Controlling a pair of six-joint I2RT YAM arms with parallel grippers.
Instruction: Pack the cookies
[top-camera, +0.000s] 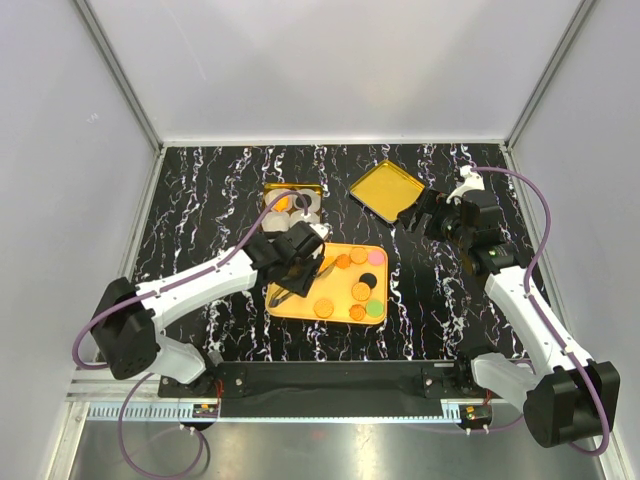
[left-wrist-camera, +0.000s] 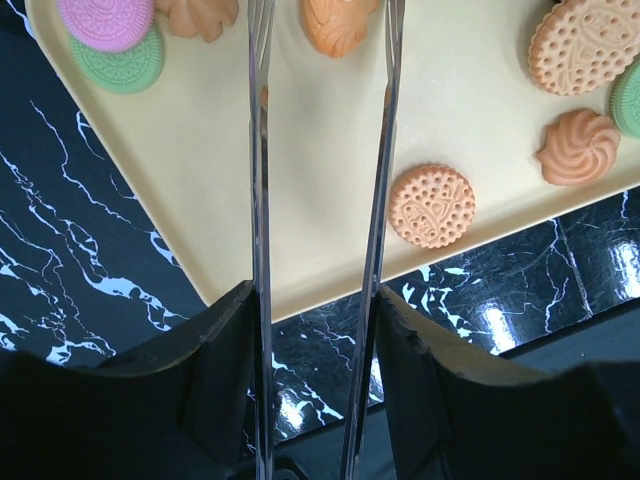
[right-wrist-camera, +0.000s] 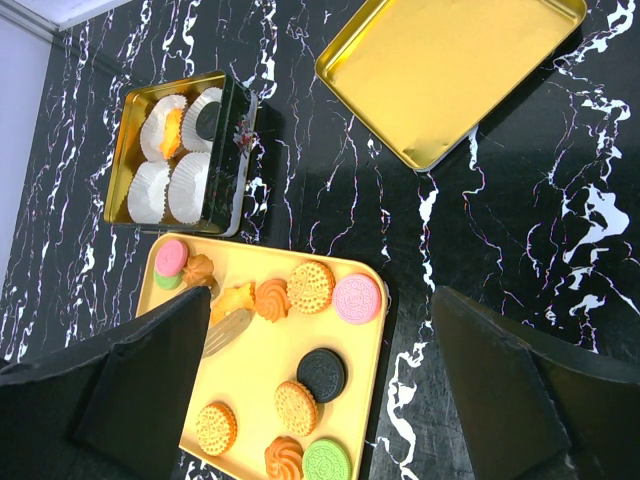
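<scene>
Several cookies, orange-tan, pink, green and one black (right-wrist-camera: 322, 374), lie on a yellow tray (top-camera: 298, 306). My left gripper (top-camera: 293, 258) is shut on metal tongs (left-wrist-camera: 259, 200), whose two arms reach over the tray on either side of an orange swirl cookie (left-wrist-camera: 335, 22). The tongs' tip (right-wrist-camera: 228, 330) lies beside a star-shaped orange cookie (right-wrist-camera: 237, 299). A gold tin (right-wrist-camera: 236, 150) behind the tray holds white paper cups; one holds an orange cookie (right-wrist-camera: 172, 125), another a dark one (right-wrist-camera: 207, 118). My right gripper (top-camera: 425, 215) is open and empty, above the table right of the tray.
The tin's gold lid (top-camera: 388, 188) lies upside down at the back right, just beyond my right gripper. The table top is black marble (top-camera: 200, 220) with white walls around it. The tray's near left corner reaches towards the table's front.
</scene>
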